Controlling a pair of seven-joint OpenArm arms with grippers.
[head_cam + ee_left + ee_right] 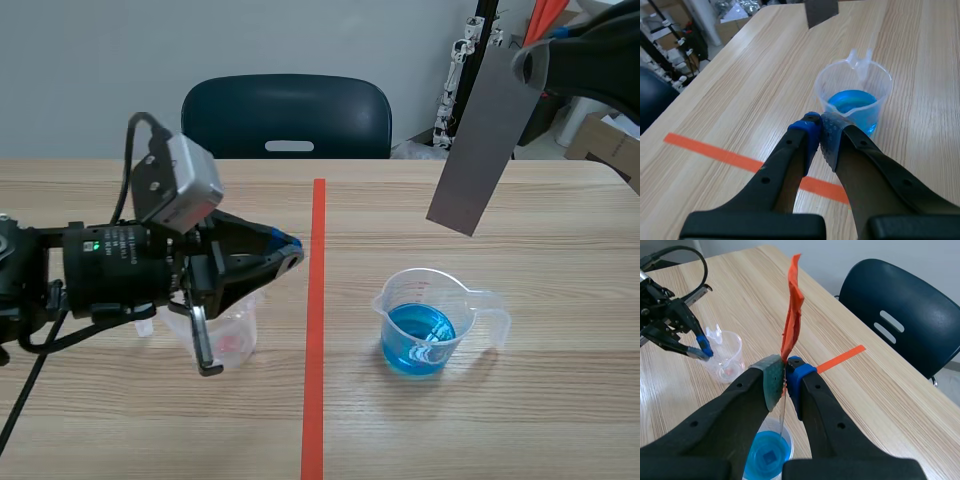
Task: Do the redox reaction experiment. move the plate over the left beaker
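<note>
**Above the table's (560,400) far right side, grey plate (480,140) hangs in right end effector (530,62)**

High over the pale wood-grain table, the plate is held at its upper end by the right end effector, which is clamped on its thin edge. The plate is a flat, dull grey rectangle, long and narrow with smooth faces. It is tilted so that its lower corner points down at the table beyond the right beaker (425,325). That beaker is clear plastic with a pouring spout and a side handle, and it holds bright blue liquid. Faint raised graduations on its wall are too small to read.

Across the orange-red tape line (315,330), well apart from the plate, stands the left beaker (232,335). It is also clear plastic, with a pinkish tint at the bottom. The left end effector (285,248) sits low, just above and beside it, closed on nothing with its tips meeting. A dark blue chair (287,118) with a smooth moulded back stands at the table's far side.
</note>
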